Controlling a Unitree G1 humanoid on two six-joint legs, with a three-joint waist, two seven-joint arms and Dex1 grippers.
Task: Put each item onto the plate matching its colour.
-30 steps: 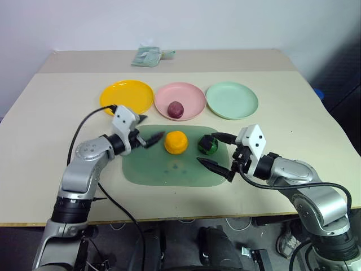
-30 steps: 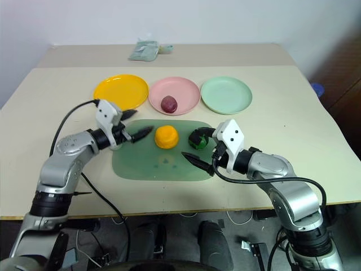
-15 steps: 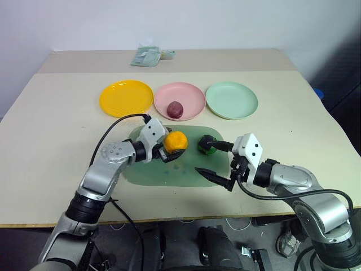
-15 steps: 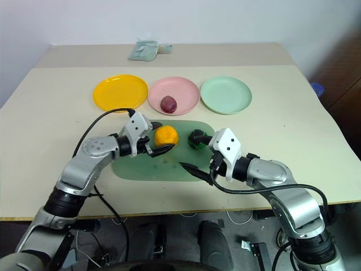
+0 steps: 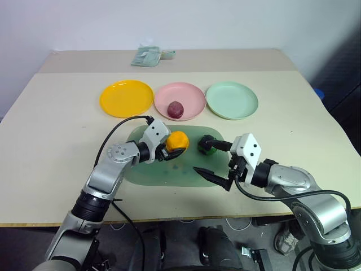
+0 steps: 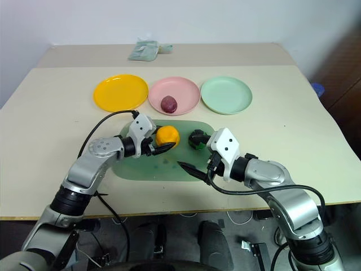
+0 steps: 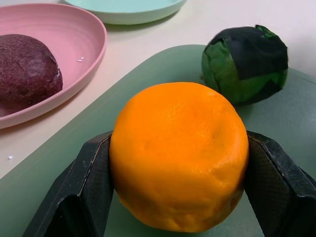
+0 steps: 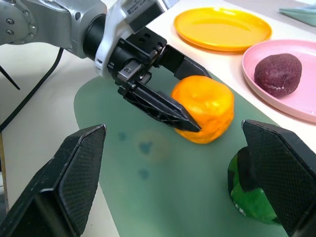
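On the green board [image 5: 169,172] nearest you, your left gripper [image 5: 169,148] clasps the orange-yellow lump [image 5: 176,141]; your right gripper [image 5: 211,161] stands wide open beside the dark green lump [image 5: 206,145]. Farther back, the maroon lump [image 5: 176,108] lies on the pink plate [image 5: 192,93], between the yellow plate [image 5: 126,97] and mint plate [image 5: 232,100].

1. We can read no words, numbers, brands or signs on anything in these views.
2. A white label with dark print sits on the silver housing of the left arm [image 8: 140,7], seen in the right wrist view, but its characters are too small and cut off for us to make out.
3. The folded greenish packet [image 5: 148,56] near the far edge of the tabletop shows a printed pattern whose lettering, if any, we cannot tell.
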